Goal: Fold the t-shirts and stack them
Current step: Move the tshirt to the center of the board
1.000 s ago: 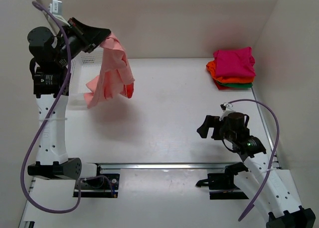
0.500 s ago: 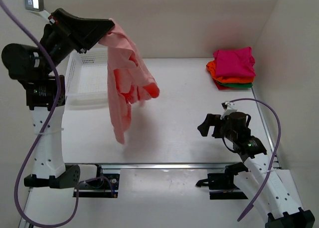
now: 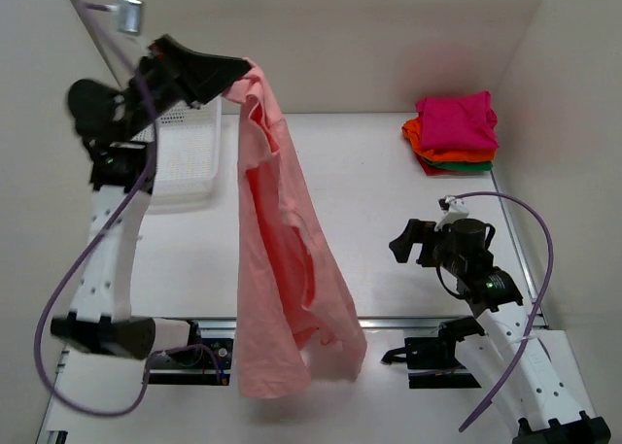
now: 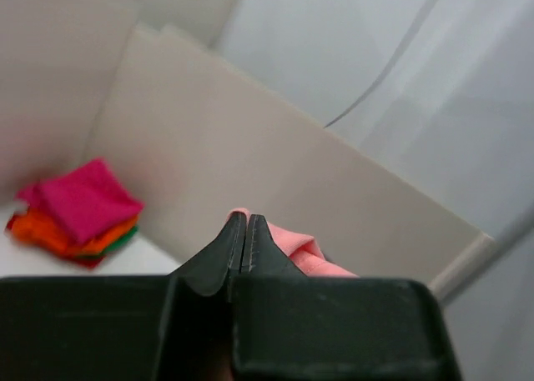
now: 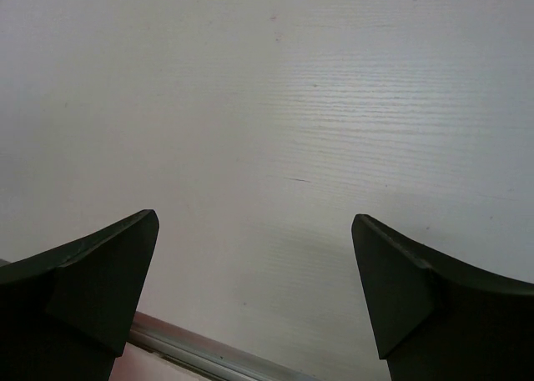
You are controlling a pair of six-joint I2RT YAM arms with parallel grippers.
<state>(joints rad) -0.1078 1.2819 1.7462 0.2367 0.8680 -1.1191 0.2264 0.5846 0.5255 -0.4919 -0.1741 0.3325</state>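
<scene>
White at the far left, the plastic mesh basket (image 3: 185, 157) sits on the pale table (image 3: 389, 182) just beside the left arm; above it the left gripper (image 3: 243, 72) is raised high, its jaws closed tight on an edge of the light salmon-pink cloth t-shirt (image 3: 282, 269). The left wrist view confirms this, with the left gripper (image 4: 242, 231) pinched together and only a fold of the t-shirt (image 4: 296, 252) showing past it; whether that is hem, shoulder or sleeve is hard to tell. The height seems chosen so the garment drops open under its own weight, hanging long and loose, ready to be laid flat. Low on the right, the right gripper (image 3: 397, 245) waits near the table with nothing in it; its wrist view shows the right gripper (image 5: 254, 223) spread wide over the table, probably poised to take a free corner. At the far right corner lies the stack of folded t-shirts (image 3: 455, 133), magenta on top of orange, green and red, well apart from the middle ground.
</scene>
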